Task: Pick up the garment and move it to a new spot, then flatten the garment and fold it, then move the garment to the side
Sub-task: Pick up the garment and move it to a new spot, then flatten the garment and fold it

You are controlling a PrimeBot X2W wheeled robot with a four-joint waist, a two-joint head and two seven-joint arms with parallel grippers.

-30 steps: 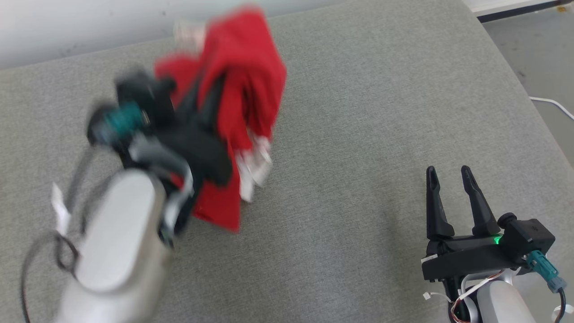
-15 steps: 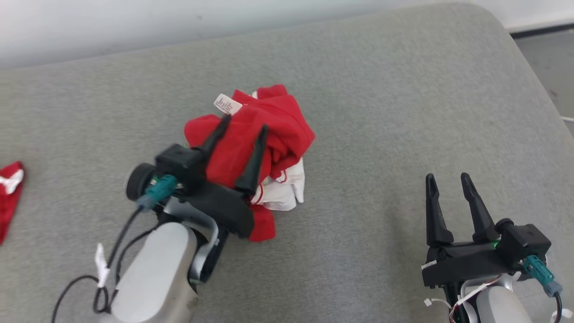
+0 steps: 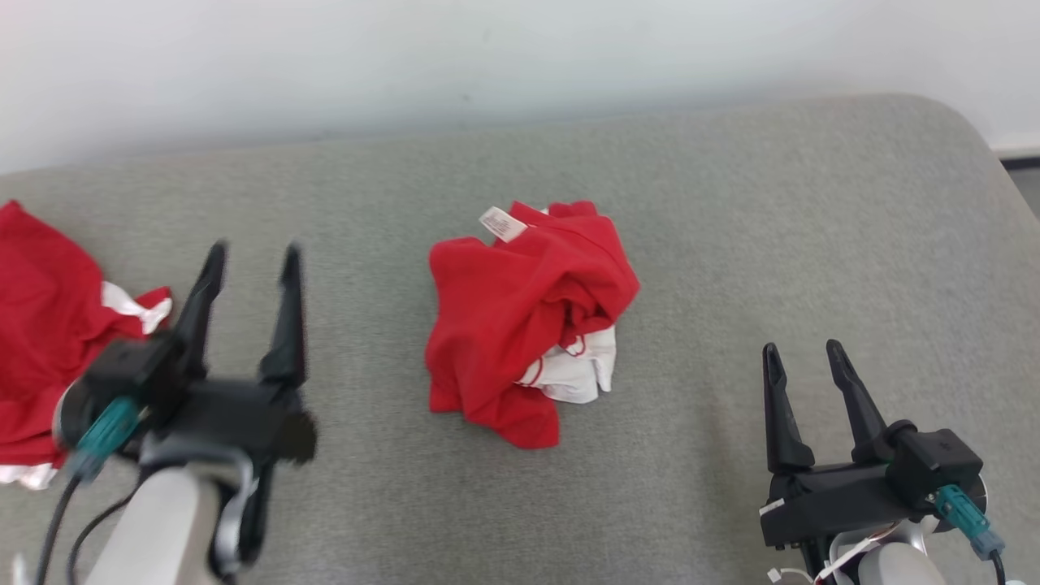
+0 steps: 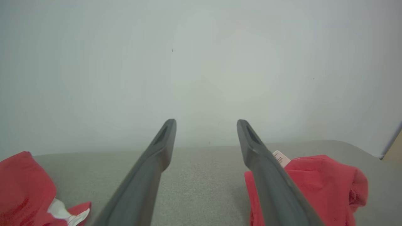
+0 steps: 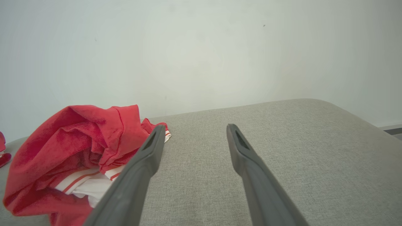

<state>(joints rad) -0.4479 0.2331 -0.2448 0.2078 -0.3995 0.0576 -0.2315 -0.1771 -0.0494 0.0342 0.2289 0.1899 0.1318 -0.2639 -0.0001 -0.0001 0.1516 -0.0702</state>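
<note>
Mid cushion (image 3: 772, 211), garment (image 3: 512, 325) bunched, prob. well off edges

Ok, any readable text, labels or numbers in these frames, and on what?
Nothing can be quoted.
The white sewn-in label at the top of the crumpled red garment: the marks on it are too small and blurred to read.
No other words, brands, numbers or signs can be made out.

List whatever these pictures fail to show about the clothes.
- Tag print: too small, head view; left wrist view's finger covers part of it.
- Middle garment: crumpling hides its type and underside, every view.
- Second garment: cut by head view's left edge, partly behind the left gripper.
</note>
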